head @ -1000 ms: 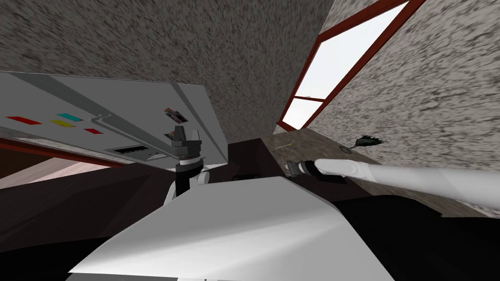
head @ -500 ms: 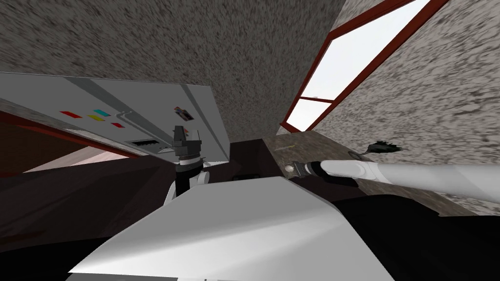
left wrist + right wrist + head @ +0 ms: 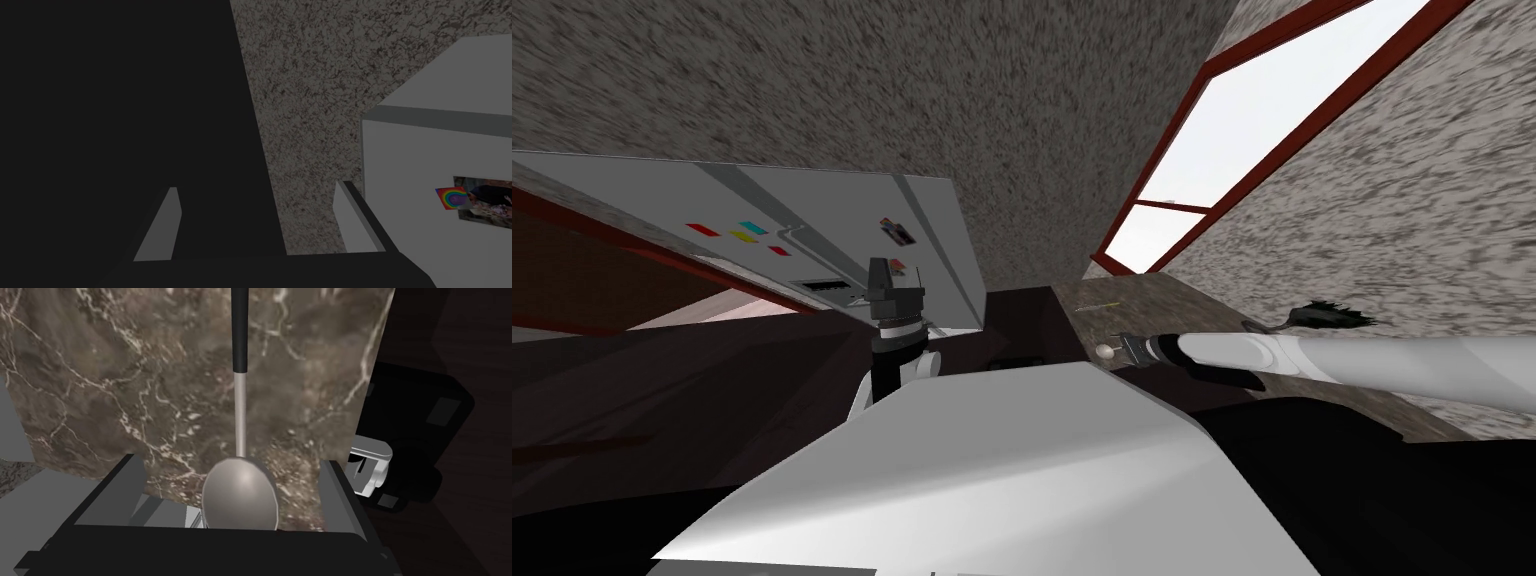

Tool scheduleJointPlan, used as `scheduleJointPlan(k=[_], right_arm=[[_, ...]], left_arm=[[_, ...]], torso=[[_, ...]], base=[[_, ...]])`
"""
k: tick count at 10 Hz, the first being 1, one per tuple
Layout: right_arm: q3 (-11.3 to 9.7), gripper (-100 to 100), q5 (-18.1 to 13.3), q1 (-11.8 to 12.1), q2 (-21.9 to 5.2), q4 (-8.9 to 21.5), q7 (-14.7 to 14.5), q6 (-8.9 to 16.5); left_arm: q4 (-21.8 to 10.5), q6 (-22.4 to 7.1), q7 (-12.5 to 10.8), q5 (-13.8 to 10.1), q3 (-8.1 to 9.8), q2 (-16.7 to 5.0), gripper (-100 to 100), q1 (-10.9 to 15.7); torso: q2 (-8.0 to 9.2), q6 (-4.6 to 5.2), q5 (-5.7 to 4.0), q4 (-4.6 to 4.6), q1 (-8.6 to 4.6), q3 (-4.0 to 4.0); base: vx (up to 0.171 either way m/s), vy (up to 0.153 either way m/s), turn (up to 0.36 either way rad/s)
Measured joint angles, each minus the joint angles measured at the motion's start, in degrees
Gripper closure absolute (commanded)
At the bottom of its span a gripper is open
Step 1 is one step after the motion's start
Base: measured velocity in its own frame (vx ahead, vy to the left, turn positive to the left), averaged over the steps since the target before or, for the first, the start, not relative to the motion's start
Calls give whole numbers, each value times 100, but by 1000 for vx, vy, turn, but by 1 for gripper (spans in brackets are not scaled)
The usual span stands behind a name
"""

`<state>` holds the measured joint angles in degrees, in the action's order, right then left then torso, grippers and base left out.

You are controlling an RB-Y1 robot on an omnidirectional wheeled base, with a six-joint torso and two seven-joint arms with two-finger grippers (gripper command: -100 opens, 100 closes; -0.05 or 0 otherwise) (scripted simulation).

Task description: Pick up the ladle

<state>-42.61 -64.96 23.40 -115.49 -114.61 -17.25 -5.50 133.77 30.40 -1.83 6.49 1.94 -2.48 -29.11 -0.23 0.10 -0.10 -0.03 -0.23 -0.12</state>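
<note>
- Ladle (image 3: 240,493): lies on brown marbled counter (image 3: 100,388); its rounded bowl sits close to the right gripper (image 3: 231,462), between the fingers and touching neither.
- Long axis: grey shaft (image 3: 240,413) and black grip (image 3: 240,328) run straight away from that gripper, in line with it.
- Right gripper: spread wide, holding nothing; judged the nearer arm.
- Left gripper (image 3: 257,186): fingers apart, empty, well apart from the ladle.

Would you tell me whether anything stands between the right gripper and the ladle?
Nothing visible does. The ladle lies bowl-first inside the open right gripper, touching neither finger, its handle pointing away over the counter.
</note>
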Motion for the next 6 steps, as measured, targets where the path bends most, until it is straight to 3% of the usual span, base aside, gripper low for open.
scheduleJointPlan(k=[2,4,5,6], right_arm=[[51,-100,-428,372,34,42,322,166],[-135,-100,-213,219,28,56,112,184],[-140,0,-205,216,27,56,90,183],[-140,-100,-206,216,27,56,93,183]], left_arm=[[0,0,0,0,0,0,0,-1],[0,0,0,0,0,0,0,0],[0,0,0,0,0,0,0,0],[0,0,0,0,0,0,0,0]], torso=[[-10,2,-1,-3,-3,-6],[0,2,4,0,18,0],[4,2,5,1,19,2],[5,2,5,1,18,3]], base=[[35,-31,42],[4,3,-5],[0,0,0],[5,25,-73]])
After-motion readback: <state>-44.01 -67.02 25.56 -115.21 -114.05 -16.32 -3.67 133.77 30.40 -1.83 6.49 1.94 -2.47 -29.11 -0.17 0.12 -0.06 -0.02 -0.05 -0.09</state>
